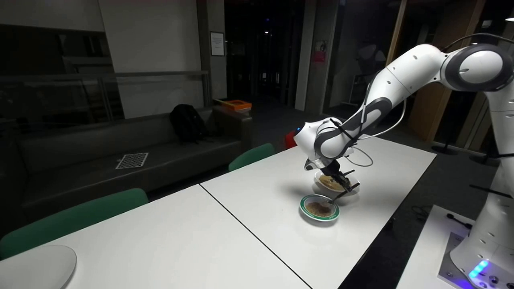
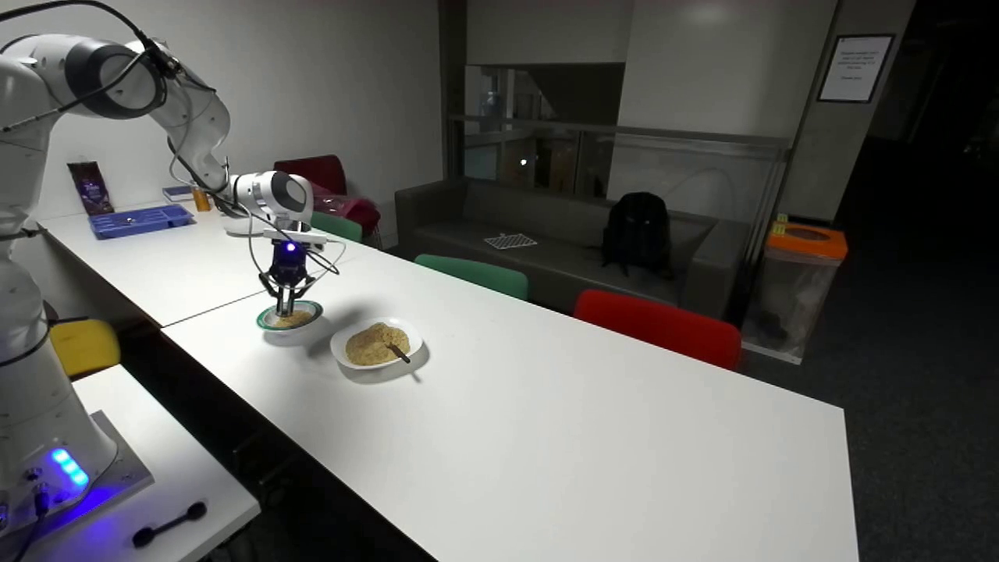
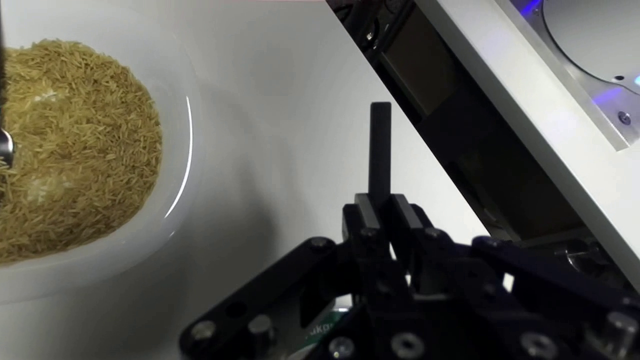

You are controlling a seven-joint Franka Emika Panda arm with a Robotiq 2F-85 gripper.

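Observation:
My gripper (image 1: 347, 185) is shut on the dark handle of a spoon (image 1: 340, 196); the handle also shows in the wrist view (image 3: 380, 145). The spoon's head end is over or in a small bowl with a green rim (image 1: 321, 218) holding brown grains; I cannot tell whether it touches them. In an exterior view the gripper (image 2: 286, 304) is just above this bowl (image 2: 263, 320). Next to it stands a white bowl (image 2: 340, 361) of yellowish rice (image 2: 367, 348), large at the left in the wrist view (image 3: 182, 150). A dark-handled utensil (image 2: 398, 353) rests in the rice.
A grey-white plate (image 1: 38, 267) lies at the table's near left corner. A blue tray (image 2: 144, 222), a dark packet (image 2: 91, 187) and an orange bottle (image 2: 201, 199) stand at the far end. Green chairs (image 2: 472, 275) and a red chair (image 2: 659, 328) line one side.

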